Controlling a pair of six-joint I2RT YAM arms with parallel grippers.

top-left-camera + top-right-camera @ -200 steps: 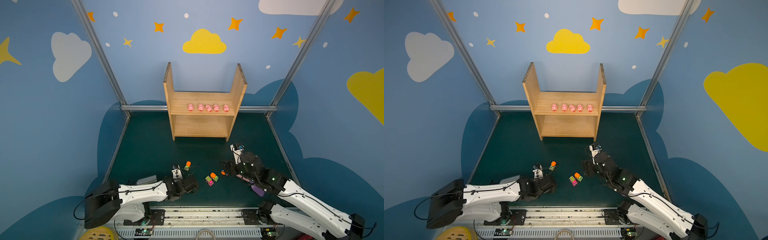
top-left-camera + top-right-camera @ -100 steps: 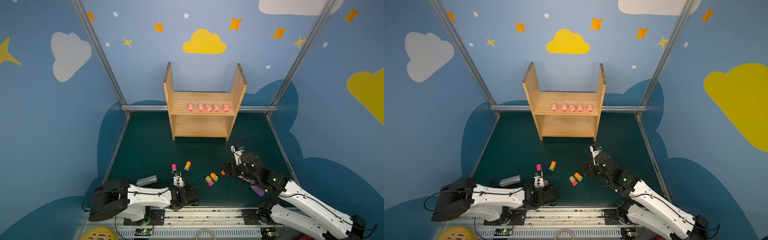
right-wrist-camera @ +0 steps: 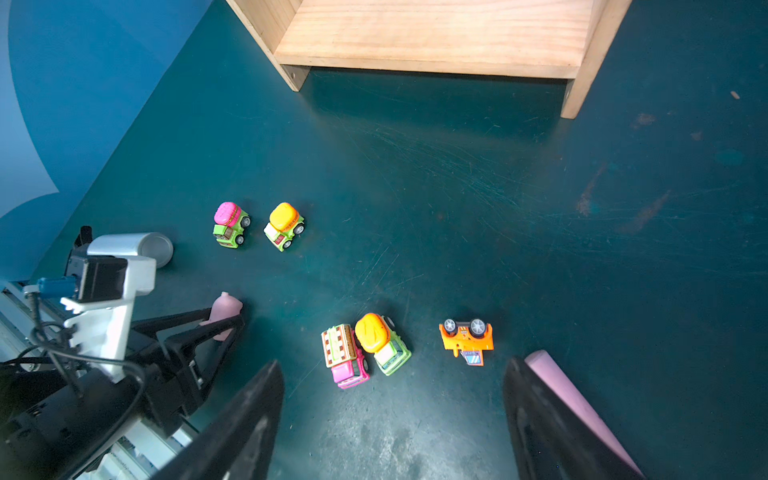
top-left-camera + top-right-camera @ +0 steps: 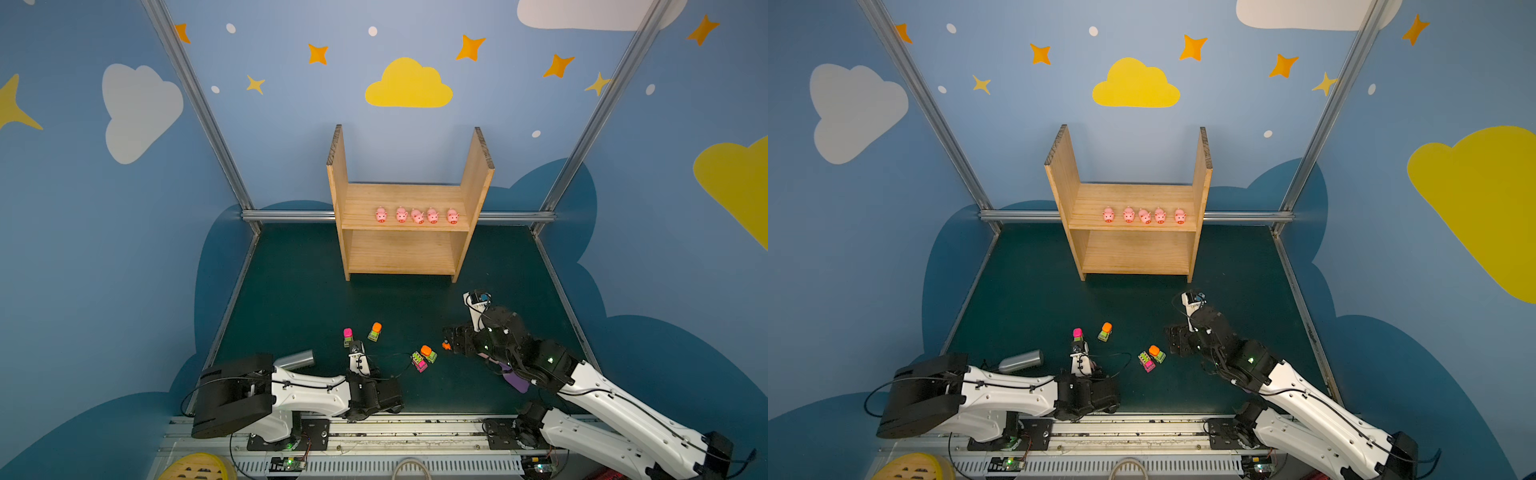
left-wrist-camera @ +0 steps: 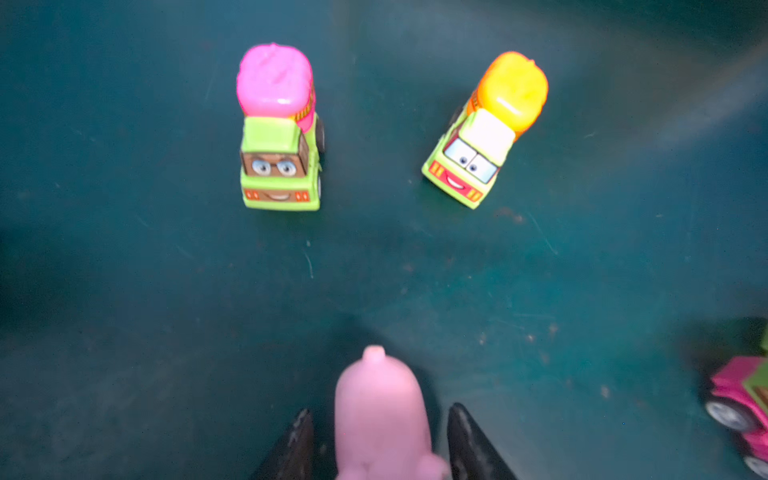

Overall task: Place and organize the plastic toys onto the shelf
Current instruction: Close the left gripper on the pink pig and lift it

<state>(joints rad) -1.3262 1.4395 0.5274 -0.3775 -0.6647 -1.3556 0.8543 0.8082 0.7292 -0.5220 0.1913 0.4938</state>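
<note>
**Left wrist view: sixth tiny pink plastic pig [image 5: 380, 386] inside left hand [image 5: 380, 409], no grip yet**

Five more pigs [image 4: 417, 216] lined upper board of light pine shelf [image 4: 409, 193]; lower board bare. Jaws stood spread w/ slim gaps, pig on dark teal worktop [image 5: 166, 291]. Right hand [image 3: 393, 363] gaped wide, empty. Five bright toy vehicles [image 3: 345, 361] lay loose; path to shelf front looked clear.

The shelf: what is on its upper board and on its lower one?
Five pink pigs stand in a row on the shelf's upper board. The lower board looks bare; its rear is covered.
</note>
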